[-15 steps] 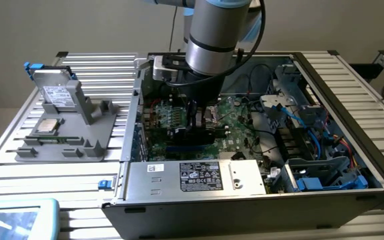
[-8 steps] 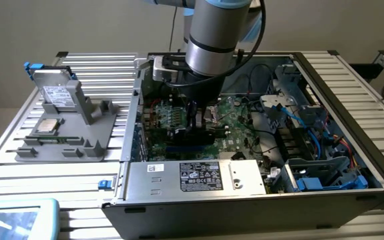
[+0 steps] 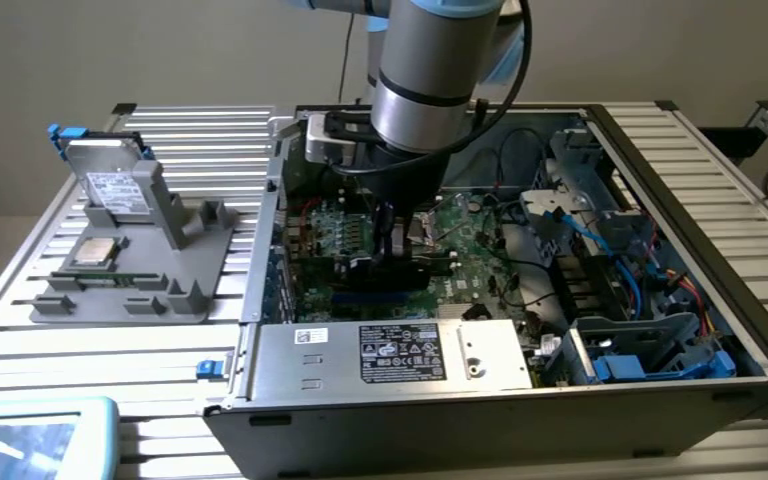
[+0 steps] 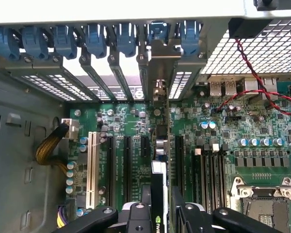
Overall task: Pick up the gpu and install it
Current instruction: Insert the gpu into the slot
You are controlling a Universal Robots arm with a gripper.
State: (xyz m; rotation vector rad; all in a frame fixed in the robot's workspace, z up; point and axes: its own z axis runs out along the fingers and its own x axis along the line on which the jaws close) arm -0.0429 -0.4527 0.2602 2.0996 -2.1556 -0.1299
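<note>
Slatted metal table [image 3: 91,350], open computer case [image 3: 491,420] at centre and exterior view's right. Gripper [image 3: 391,245] low inside case, over motherboard [image 3: 471,225], frame centre. Wrist view: fingers [image 4: 184,216] pinching gpu [image 4: 157,177] between them, card upright, edge-on over motherboard slot, bracket [image 4: 157,68] at rear slot opening.

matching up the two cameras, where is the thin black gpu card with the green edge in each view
Exterior view: the thin black gpu card sits inside the open computer case, held under the gripper, low over the board.
Wrist view: the card is seen edge-on, clamped in the gripper, with its metal bracket at the rear slot openings.
Shared landmark: the green motherboard.
</note>
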